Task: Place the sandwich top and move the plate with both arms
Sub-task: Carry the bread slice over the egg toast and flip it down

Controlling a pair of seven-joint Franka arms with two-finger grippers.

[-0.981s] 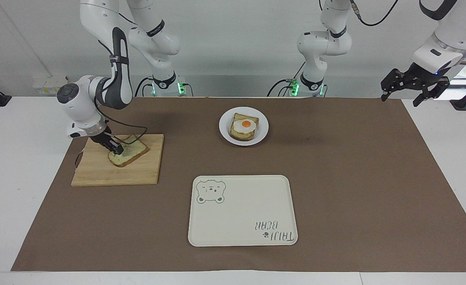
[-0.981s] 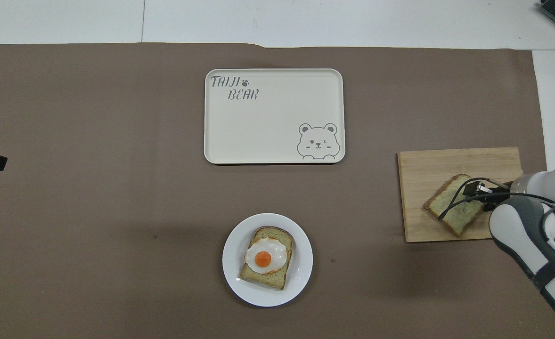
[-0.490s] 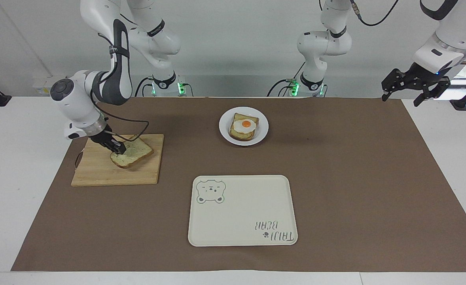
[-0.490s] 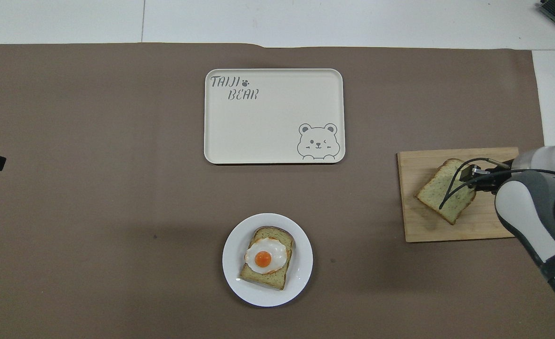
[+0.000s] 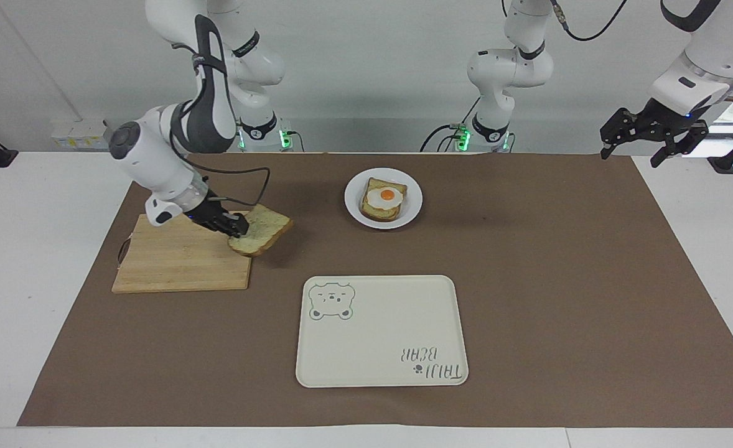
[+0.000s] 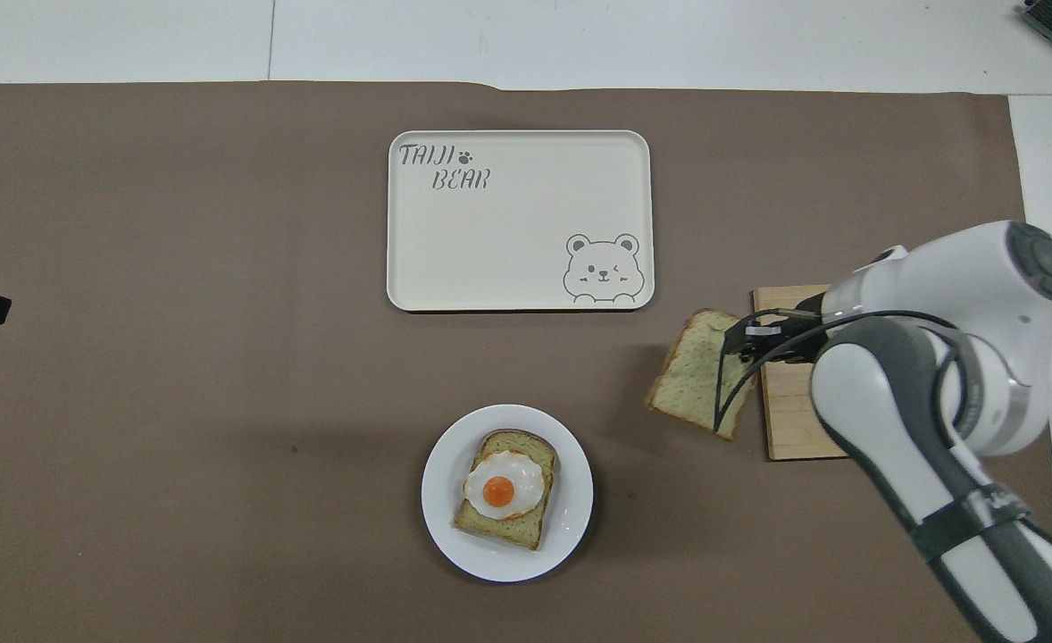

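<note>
The right arm reaches out from its base with the elbow raised and the forearm slanting down and inward, its wrist turned so that the right tool (image 5: pixel 236 225) points nearly straight down. That tool is clamped on one edge of the sandwich top (image 5: pixel 262 230), a pale speckled bread slice with a brown crust, which hangs in the air, tilted, over the edge of the wooden cutting board (image 5: pixel 180 261) and the brown mat (image 5: pixel 559 280) just beside it. A black cable loops from the wrist across the slice in the overhead view. The left arm waits, raised over the corner of the mat at its own end of the worktop, with the left tool (image 5: pixel 653 140) pointing downward and its fingers spread apart, gripping nothing. The small round white plate (image 5: pixel 355 211) sits on the mat close to the robots, carrying the egg-topped toast (image 5: pixel 383 200), a fried egg with an orange yolk on a bread slice. Farther from the robots than the plate lies the rectangular cream tray (image 5: pixel 382 336), which bears a winking bear drawing in one corner and the words "TAIJI BEAR" with a small paw print in the corner diagonally across.
</note>
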